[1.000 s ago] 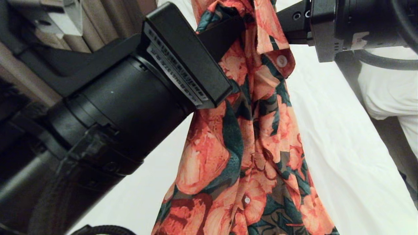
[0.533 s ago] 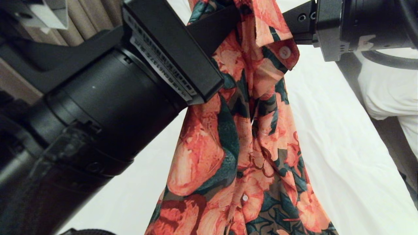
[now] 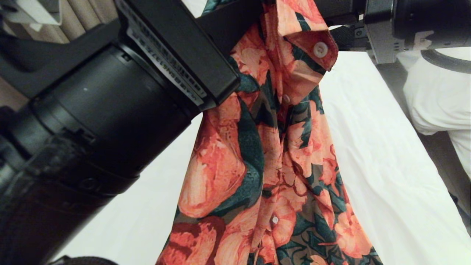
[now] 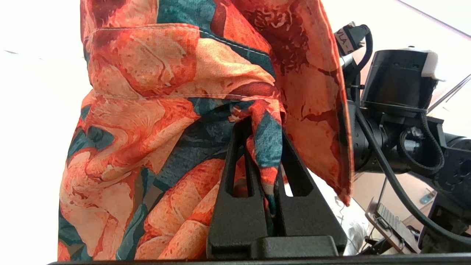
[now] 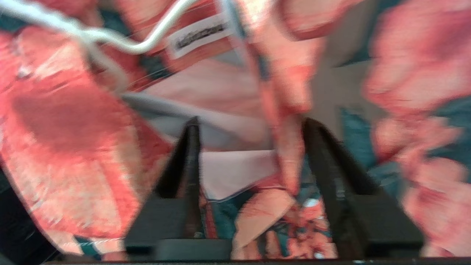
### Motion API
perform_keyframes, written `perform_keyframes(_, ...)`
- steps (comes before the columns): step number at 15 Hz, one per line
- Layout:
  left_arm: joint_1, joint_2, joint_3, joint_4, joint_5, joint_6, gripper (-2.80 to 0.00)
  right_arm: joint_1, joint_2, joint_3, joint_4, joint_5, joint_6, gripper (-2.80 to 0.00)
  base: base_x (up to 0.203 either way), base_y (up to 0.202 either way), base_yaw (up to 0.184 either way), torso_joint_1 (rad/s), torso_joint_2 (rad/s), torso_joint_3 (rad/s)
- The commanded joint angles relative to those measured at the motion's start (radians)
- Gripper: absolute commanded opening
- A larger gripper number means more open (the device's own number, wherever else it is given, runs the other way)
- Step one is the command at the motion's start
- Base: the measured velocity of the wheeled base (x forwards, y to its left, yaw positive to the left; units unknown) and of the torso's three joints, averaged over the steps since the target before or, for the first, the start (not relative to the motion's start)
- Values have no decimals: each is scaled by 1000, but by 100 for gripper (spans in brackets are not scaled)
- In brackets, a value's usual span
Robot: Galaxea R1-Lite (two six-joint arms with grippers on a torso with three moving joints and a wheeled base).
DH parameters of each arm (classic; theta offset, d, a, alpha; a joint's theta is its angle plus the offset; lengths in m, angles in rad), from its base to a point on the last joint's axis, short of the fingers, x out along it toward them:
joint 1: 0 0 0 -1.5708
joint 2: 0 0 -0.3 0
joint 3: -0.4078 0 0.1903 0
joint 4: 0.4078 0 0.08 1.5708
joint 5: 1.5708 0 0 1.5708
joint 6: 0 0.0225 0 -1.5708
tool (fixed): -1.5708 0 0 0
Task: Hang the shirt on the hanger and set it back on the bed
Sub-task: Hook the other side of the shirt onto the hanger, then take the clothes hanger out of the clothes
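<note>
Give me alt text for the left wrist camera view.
The left gripper is shut on a bunched fold of the shirt, whose orange flowers on dark green fill most of the view. Beside it, the black right arm with cables.

The black left arm [image 3: 110,121] hides much of the white-sheeted bed [image 3: 368,147]; the thin cream-white wire hanger [image 5: 147,44] is blurred, its hook cut off.

No legible text: blurred white neck label [image 5: 200,35] inside the shirt [image 5: 73,121], unreadable.
</note>
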Motion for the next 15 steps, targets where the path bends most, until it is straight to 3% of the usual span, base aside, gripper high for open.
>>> perform_keyframes(1, 0, 1, -1, -6, 2, -2, -280, -1, -1, -19, 28, -15, 3, 0, 0, 0, 0, 0, 0, 0)
perform_keyframes(4, 0, 10, 0, -5, 2, -2, -280, -2, -20, -106, 185, -22, 4, 0, 0, 0, 0, 0, 0, 0)
perform_keyframes(8, 0, 33, -2, -3, 5, -3, -280, -17, -64, -100, 139, -24, 5, 0, 0, 0, 0, 0, 0, 0)
perform_keyframes(9, 0, 36, -2, -3, 7, -3, -280, -26, -67, -102, 114, 2, 4, -280, 0, 0, 0, 0, 0, 0)
perform_keyframes(15, -14, 67, -8, 1, 23, 3, -280, -11, -43, -109, -62, 30, -31, -280, 0, 0, 0, 0, 0, 0)
